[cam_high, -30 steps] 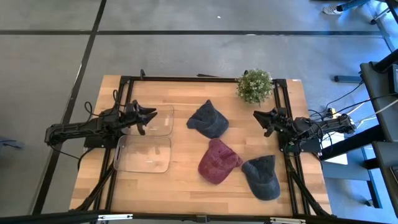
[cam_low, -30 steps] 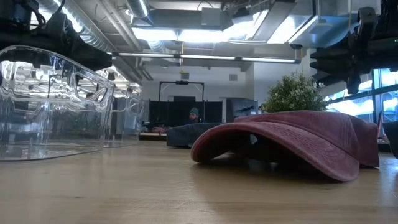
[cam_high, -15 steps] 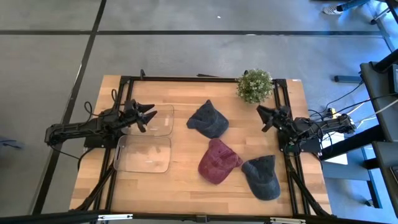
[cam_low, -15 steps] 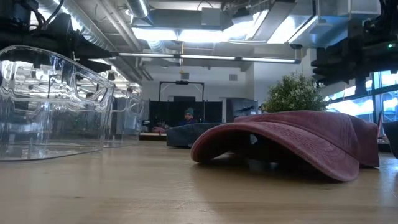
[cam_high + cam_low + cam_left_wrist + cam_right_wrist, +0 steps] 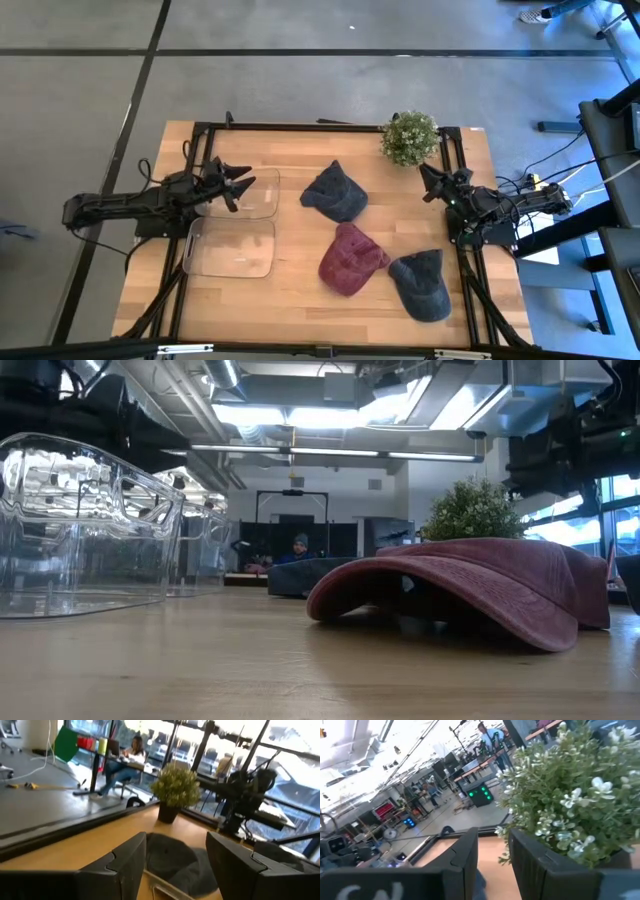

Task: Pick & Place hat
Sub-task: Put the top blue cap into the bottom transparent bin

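Three hats lie flat on the wooden table: a dark blue one mid-table, a maroon one nearer the front and a blue-grey one at the front right. The low view shows the maroon hat resting on its brim and crown. My left gripper is open and hovers above the far clear bin, pointing at the dark blue hat. My right gripper is open, held in the air at the table's right side, facing the potted plant.
A second clear bin sits nearer the front on the left. The potted plant stands at the far right corner. A black frame runs along the table's far and side edges. A person sits in the room behind.
My right gripper has moved toward the table's far right corner, away from the hats, and turned to face the plant. My left gripper has barely moved. The hats have stayed in place.
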